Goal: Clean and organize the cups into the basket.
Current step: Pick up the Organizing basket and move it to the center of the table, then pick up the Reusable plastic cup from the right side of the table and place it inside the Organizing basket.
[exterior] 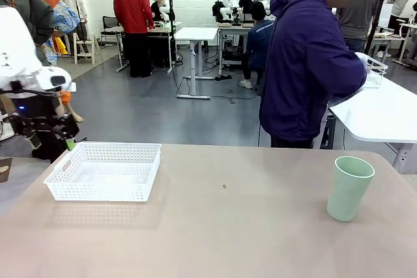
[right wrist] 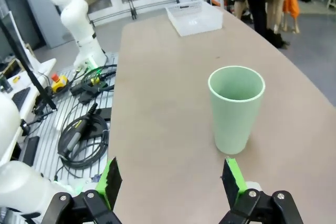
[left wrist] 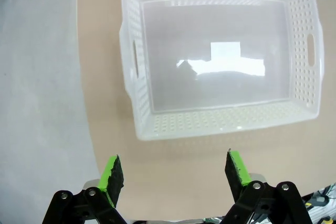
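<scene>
While one cup (exterior: pixel 350 188) stands upright, one basket (exterior: pixel 98 191) lies apart.

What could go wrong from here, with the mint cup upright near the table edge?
The mint cup stands close to the right edge of the table; a glancing touch from the open right gripper could tip it or push it off. The basket sits at the other end, below the open left gripper, so carrying the cup over may crowd that gripper.

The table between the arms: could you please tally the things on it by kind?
Mint green cup: 1
White lattice basket: 1
Total: 2
</scene>
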You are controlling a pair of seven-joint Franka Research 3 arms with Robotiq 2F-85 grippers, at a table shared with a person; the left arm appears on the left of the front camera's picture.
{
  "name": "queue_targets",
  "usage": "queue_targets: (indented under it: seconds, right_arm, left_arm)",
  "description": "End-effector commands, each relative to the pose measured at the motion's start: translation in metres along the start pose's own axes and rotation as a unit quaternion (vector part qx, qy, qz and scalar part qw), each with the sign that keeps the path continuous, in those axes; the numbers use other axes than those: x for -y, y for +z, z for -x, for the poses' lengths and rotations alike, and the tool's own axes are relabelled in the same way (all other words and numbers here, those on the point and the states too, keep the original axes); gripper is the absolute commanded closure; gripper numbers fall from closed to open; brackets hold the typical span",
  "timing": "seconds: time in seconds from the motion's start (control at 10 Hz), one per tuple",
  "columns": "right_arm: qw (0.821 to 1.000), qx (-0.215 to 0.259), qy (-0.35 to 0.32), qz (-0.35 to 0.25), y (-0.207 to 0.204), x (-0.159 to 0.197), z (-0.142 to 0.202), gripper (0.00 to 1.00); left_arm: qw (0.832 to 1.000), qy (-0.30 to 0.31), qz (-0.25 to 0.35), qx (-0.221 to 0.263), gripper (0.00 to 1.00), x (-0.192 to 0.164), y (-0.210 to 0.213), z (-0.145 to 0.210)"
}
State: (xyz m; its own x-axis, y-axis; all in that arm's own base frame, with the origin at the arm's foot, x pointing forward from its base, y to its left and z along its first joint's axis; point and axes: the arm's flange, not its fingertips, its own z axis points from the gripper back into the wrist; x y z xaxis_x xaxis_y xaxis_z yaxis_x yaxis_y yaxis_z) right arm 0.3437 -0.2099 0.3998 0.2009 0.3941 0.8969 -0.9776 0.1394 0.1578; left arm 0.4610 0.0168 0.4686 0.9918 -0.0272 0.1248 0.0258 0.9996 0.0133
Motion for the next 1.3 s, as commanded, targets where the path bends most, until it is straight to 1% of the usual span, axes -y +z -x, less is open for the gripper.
queue_targets:
  seconds: [0.0, 0.2, 0.4, 0.6, 0.7, 0.8, 0.9, 1.1, 1.2]
  right_arm:
    - [0.999, 0.018, 0.032, -0.011, -0.015, 0.006, 0.012, 0.0]
    - [0.998, 0.024, 0.05, -0.028, -0.025, 0.006, 0.019, 0.0]
    - [0.997, 0.031, 0.058, -0.04, -0.031, 0.006, 0.022, 0.0]
    - [0.998, 0.023, 0.05, -0.043, -0.035, 0.006, 0.027, 0.0]
    - [0.999, 0.022, 0.039, -0.025, -0.031, 0.005, 0.024, 0.0]
    - [0.998, 0.021, 0.044, -0.039, -0.031, 0.005, 0.022, 0.0]
    - [0.998, 0.021, 0.044, -0.039, -0.031, 0.005, 0.022, 0.0]
    - [0.998, 0.021, 0.044, -0.039, -0.031, 0.005, 0.022, 0.0]
    - [0.998, 0.02, 0.043, -0.038, -0.031, 0.005, 0.023, 0.0]
  left_arm:
    - [0.999, 0.02, -0.039, 0.0, 0.0, 0.012, -0.009, -0.019]
    - [0.998, 0.029, -0.053, -0.006, 0.0, 0.01, -0.022, -0.031]
    - [0.997, 0.036, -0.07, -0.009, 0.0, 0.0, -0.04, -0.039]
    - [0.998, 0.036, -0.049, -0.022, 0.0, -0.017, -0.051, -0.04]
    - [0.999, 0.029, -0.031, -0.03, 0.0, -0.027, -0.058, -0.039]
    - [0.999, 0.013, 0.013, -0.027, 0.0, -0.033, -0.055, -0.029]
    - [0.998, 0.036, -0.047, -0.031, 0.0, -0.018, -0.056, -0.034]
    - [0.998, 0.036, -0.047, -0.031, 0.0, -0.018, -0.056, -0.034]
    - [0.999, 0.029, -0.03, -0.034, 0.0, -0.025, -0.058, -0.033]
